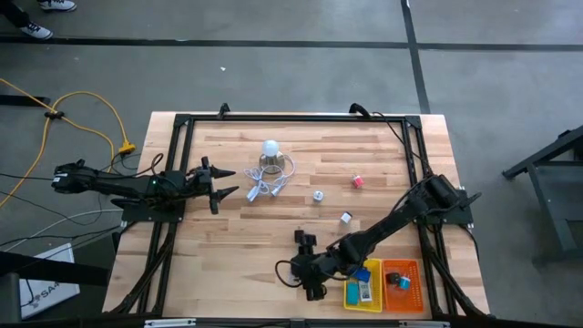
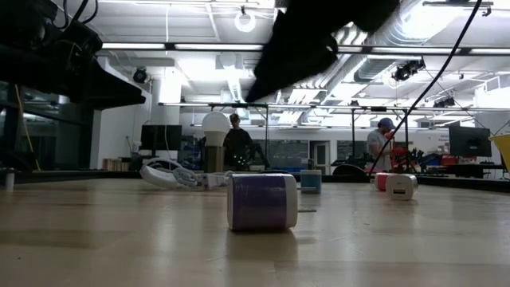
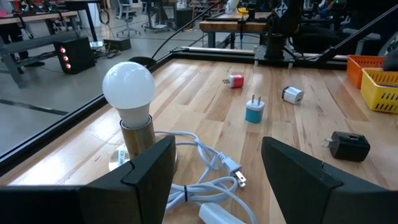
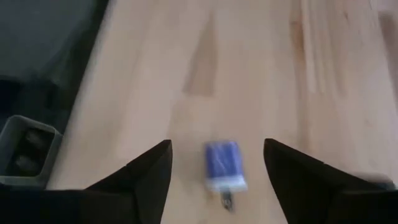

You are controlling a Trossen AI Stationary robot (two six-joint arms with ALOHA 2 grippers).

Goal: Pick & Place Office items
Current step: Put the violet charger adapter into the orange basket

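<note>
The right gripper (image 4: 217, 168) has its fingers (image 4: 146, 171) spread wide apart with nothing clamped; between them, on the bare wood, lies a small blue plug adapter (image 4: 222, 165), free of both fingers. Seen from above, this gripper (image 1: 308, 264) sits low over the worktop (image 1: 273, 228) just beside the yellow tray (image 1: 352, 296), its arm stretched out long and low from its base at the worktop's right edge, passing over the tray's corner. The yellow tray holds a blue-and-white piece (image 1: 362, 291), and the orange tray (image 1: 414, 296) next to it holds a blue block (image 1: 402, 281). The left gripper (image 1: 219, 181) waits with its fingers (image 3: 149, 165) also apart and empty, its arm lying level from the left edge, pointing at the white bulb lamp (image 1: 270, 150) and its looped cord (image 1: 264, 189). Between the lamp and the yellow tray lie a pink cube (image 1: 358, 181), a teal adapter (image 3: 254, 111), a white cube (image 1: 346, 217) and a black charger (image 3: 349, 145), all well apart from one another.
</note>
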